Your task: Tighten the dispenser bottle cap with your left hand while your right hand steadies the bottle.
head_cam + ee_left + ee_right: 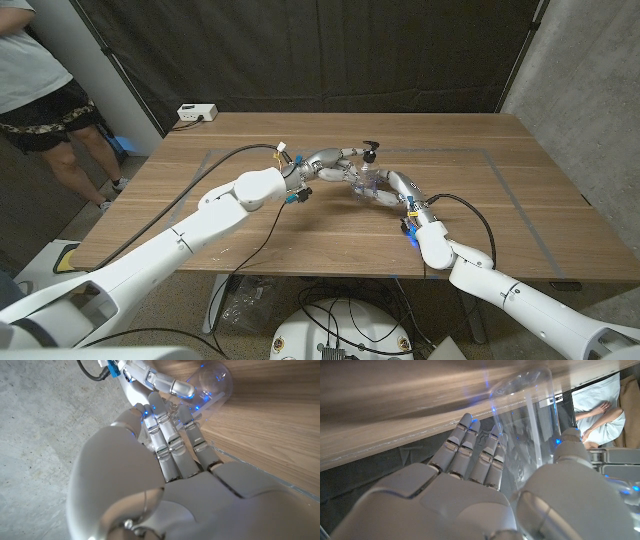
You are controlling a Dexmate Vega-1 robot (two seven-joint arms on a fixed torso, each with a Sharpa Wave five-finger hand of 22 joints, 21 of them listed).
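Observation:
A clear dispenser bottle (pixel 367 183) with a black pump cap (pixel 371 150) stands upright at the middle of the wooden table (pixel 300 230). My right hand (pixel 388 190) wraps around the bottle's body from the right; in the right wrist view its fingers (pixel 470 455) and thumb grip the clear bottle (pixel 530 430). My left hand (pixel 330 165) reaches in from the left below the cap, fingertips closed on the upper part of the bottle's body. In the left wrist view my left fingers (pixel 170 435) stretch to the top of the bottle (pixel 215 382), next to the right hand's fingers (pixel 162 380).
A white power box (pixel 197 113) sits at the table's back left edge. A person (pixel 40 90) stands beyond the left side of the table. Thin tape lines (pixel 505 170) mark a rectangle on the tabletop. A dark curtain hangs behind.

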